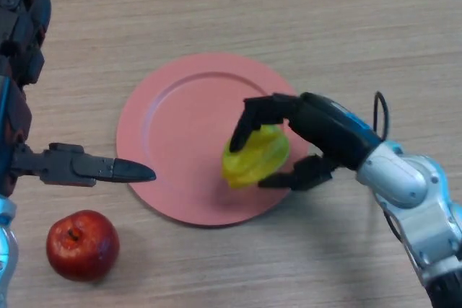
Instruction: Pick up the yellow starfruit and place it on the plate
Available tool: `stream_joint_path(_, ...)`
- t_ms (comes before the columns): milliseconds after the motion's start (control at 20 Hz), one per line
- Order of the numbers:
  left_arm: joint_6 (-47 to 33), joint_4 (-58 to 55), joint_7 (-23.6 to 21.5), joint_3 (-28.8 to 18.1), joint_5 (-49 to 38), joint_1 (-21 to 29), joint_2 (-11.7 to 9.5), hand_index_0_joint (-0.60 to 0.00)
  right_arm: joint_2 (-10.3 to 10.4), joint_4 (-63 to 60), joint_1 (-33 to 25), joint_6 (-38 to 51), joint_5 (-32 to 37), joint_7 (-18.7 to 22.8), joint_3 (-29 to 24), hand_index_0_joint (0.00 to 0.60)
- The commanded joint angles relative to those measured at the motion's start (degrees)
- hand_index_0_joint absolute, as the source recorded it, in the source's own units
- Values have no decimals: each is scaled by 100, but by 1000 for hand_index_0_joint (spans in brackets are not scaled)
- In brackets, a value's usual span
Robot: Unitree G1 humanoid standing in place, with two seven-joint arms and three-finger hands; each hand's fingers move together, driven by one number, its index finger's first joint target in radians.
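Observation:
The yellow starfruit [254, 156] is over the right part of the pink plate [180, 113]. My right hand [317, 124] comes in from the right and is curled round the starfruit, fingers over its top and thumb under its lower right side. I cannot tell whether the fruit rests on the plate or hangs just above it. My left hand [94, 167] shows at the left edge, with a straight finger pointing right and its tip at the plate's left rim, holding nothing.
A red apple [83, 244] lies on the wooden table [325, 12] at the lower left, below my left hand and just off the plate's lower left rim.

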State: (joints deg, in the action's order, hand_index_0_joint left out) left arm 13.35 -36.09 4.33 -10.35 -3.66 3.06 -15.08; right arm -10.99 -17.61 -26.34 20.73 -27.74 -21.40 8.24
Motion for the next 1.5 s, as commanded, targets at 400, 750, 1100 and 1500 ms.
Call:
stream_joint_path(400,-818,-100,-171,-193,119,381,-229,0,-114,-1205,-1170,1393,-2095,2147,-421,600)
stream_joint_path(750,-923,39,-235,-89,201,391,-201,0,-88,-758,-1012,834,-1738,2107,-389,150)
stream_joint_path(1100,-971,24,-222,-86,171,285,-162,0,-42,-493,-946,510,-1514,2099,-338,0)
stream_joint_path(1500,-696,35,-95,-34,109,323,-170,0,-96,1763,-16,-655,676,1359,-781,0)
